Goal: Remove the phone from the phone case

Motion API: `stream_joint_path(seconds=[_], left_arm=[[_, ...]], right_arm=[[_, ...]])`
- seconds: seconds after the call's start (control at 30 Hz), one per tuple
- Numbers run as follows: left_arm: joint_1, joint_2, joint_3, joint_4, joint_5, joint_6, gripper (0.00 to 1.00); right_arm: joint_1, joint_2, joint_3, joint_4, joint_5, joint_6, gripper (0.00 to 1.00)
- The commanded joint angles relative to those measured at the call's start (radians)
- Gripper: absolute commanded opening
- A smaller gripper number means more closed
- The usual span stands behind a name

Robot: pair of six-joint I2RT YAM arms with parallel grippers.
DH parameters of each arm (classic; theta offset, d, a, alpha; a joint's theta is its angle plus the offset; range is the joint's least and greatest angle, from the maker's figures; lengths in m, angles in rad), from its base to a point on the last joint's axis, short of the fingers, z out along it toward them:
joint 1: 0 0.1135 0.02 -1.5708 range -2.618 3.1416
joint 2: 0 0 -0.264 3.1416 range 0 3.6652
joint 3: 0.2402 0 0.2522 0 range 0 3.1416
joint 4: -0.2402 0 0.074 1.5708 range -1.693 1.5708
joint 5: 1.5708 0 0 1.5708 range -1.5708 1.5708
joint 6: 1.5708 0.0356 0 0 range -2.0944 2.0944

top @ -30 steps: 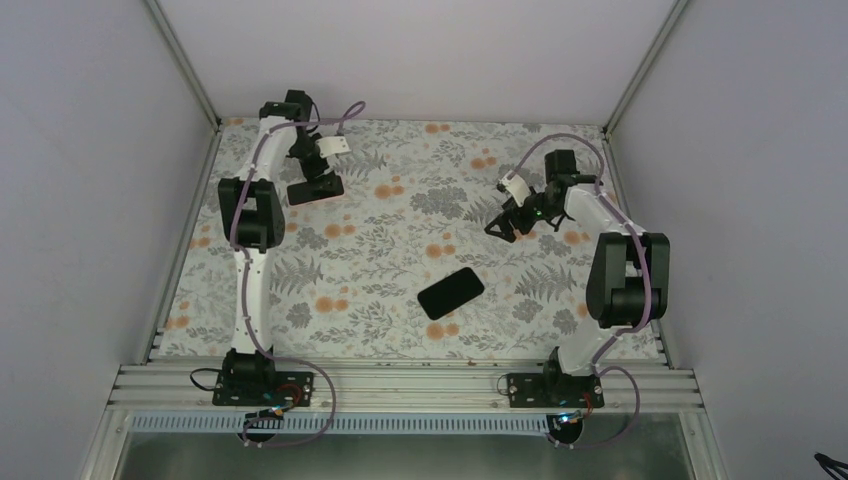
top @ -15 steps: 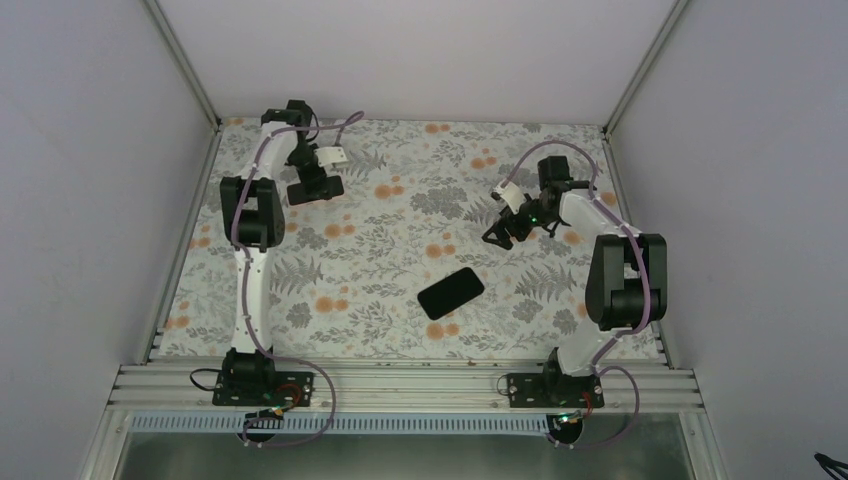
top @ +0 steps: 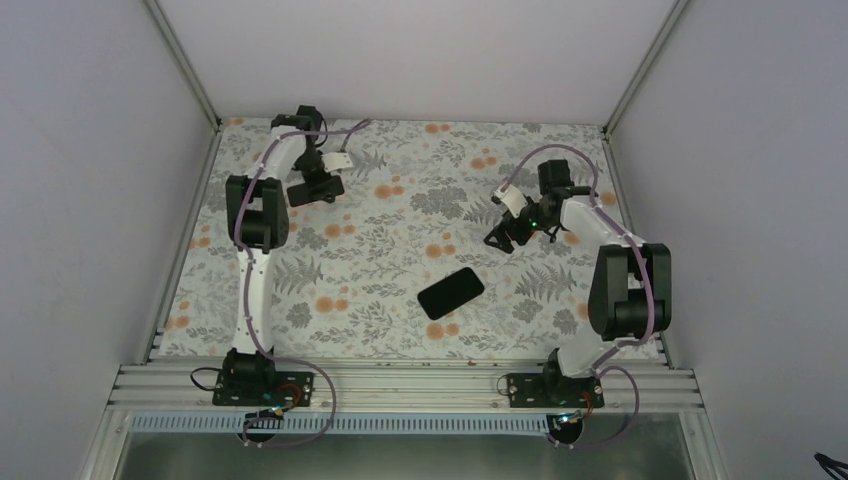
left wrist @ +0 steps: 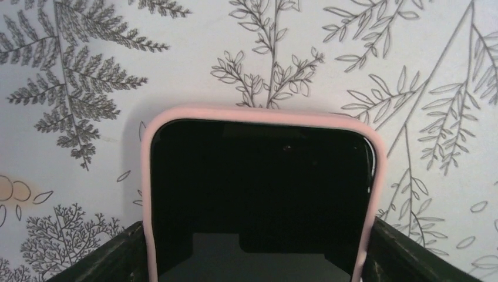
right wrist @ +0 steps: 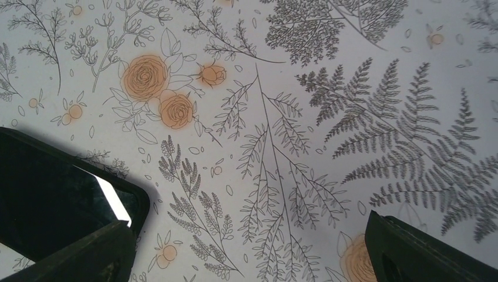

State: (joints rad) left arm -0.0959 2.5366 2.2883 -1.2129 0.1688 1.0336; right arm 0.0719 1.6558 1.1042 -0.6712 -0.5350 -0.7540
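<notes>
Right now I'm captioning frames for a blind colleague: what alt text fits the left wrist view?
A pink phone case with a phone in it, dark screen up, sits between the left gripper's two dark fingers, its rounded top end pointing away from the camera. Beneath it lies a white tablecloth printed with grey ferns and leaves.

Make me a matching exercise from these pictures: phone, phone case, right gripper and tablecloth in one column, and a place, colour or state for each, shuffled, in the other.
Column one:
1. phone
2. phone case
3. right gripper
4. tablecloth

Column two:
A. open, nothing between its fingers
B. floral print, ferns and orange blooms
C. pink-rimmed, between the fingers of the left gripper, far left
D. black, in a black case near the middle

Pairs: 1-D, 2-C, 3-A, 4-B
</notes>
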Motion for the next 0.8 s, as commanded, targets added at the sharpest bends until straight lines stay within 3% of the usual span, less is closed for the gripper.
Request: stream_joint_path(seconds=[0.0,0.07,0.1,0.23,0.33,0.43,0.5,0.63,0.77], left_arm=[[-0.032,0.002,-0.131,-0.024,-0.126,-0.110,0.63],[-0.056,-0.043,-0.226,0.020,-0.148,-0.140,0.44],[-0.071,-0.074,-0.278,0.041,-0.153,-0.153,0.40],[-0.154,-0.182,-0.429,0.064,-0.112,-0.174,0.39],[-0.222,-0.217,-0.410,0.002,-0.008,-0.228,0.39],[-0.285,-0.235,-0.366,-0.043,0.050,-0.245,0.46],[-0.313,-0.262,-0.345,-0.021,0.030,-0.263,0.61],[-0.296,-0.307,-0.279,0.065,-0.059,-0.289,0.76],[-0.198,-0.296,-0.157,0.082,-0.083,-0.308,0.74]], right_arm=[[0.008,-0.057,-0.020,0.029,0.028,0.020,1.00],[0.008,-0.074,-0.027,0.033,0.038,0.022,1.00],[0.009,-0.081,-0.028,0.033,0.043,0.022,1.00],[0.008,-0.113,-0.035,0.031,0.071,0.012,1.00],[0.002,-0.133,-0.042,0.009,0.082,-0.013,1.00],[-0.005,-0.147,-0.050,-0.002,0.079,-0.026,1.00],[-0.009,-0.153,-0.051,-0.009,0.069,-0.031,1.00],[-0.011,-0.156,-0.054,-0.003,0.059,-0.027,1.00],[-0.011,-0.131,-0.034,-0.011,0.052,-0.020,1.00]])
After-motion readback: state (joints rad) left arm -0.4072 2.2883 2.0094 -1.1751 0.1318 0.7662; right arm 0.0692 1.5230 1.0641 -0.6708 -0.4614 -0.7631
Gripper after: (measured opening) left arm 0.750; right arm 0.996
